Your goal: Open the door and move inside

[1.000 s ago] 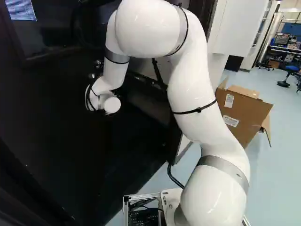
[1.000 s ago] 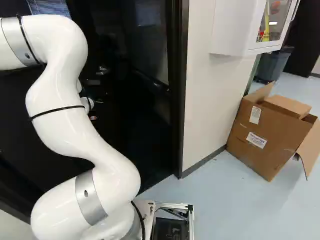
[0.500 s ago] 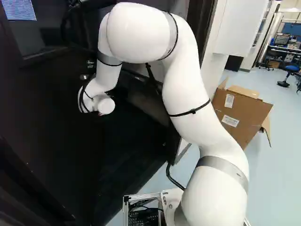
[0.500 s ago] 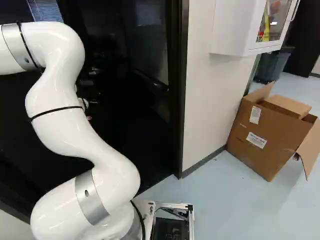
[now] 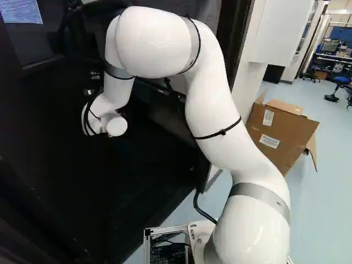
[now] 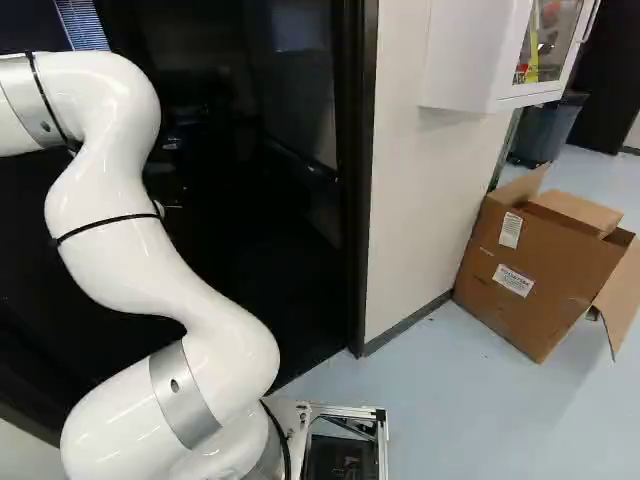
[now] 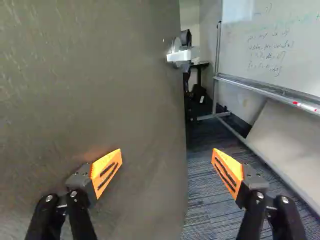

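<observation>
The wrist view has the gripper open, its two orange pads wide apart with nothing gripped. A grey-brown door fills the space behind one finger, and its free edge runs between the fingers. Whether that finger touches the door cannot be told. Farther ahead, a silver lever handle stands at the door's edge. Past the edge lies a carpeted floor, behind the other finger. In both base views the arm reaches into the dark doorway, its wrist hiding the gripper.
A dark door frame and white wall stand right of the arm. Beyond them are an open cardboard box and a white wall cabinet. Inside the room, a whiteboard on a metal stand runs along one side.
In the left base view the arm's wrist has swung left and slightly down, and the upper arm has leaned left with it. The base has not moved; frame and box stay in place.
</observation>
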Motion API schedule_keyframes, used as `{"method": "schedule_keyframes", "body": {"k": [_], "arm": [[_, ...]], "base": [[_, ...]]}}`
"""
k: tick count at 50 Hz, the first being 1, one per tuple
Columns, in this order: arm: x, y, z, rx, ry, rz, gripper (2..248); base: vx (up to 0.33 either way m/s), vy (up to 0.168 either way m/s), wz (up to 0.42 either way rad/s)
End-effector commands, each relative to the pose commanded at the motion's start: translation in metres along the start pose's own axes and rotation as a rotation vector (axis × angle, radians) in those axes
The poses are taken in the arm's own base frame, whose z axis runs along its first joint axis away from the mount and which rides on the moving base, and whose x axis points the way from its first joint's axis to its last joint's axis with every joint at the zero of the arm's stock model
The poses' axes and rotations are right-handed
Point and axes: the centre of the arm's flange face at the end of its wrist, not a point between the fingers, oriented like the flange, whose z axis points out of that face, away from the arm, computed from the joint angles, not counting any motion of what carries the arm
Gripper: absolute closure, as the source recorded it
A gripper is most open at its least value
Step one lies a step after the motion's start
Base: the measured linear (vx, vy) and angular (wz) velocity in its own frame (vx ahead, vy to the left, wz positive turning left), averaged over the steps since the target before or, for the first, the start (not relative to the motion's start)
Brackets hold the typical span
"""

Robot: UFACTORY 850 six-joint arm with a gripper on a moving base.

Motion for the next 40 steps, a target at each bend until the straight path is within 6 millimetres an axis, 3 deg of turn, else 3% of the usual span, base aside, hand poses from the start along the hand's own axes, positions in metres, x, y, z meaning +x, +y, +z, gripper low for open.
{"method": "schedule_keyframes", "body": {"k": [40], "arm": [[-0.010, -0.060, -0.022, 0.136, -0.016, -0.043, 3]], "base": [[0.000, 0.000, 0.000]]}}
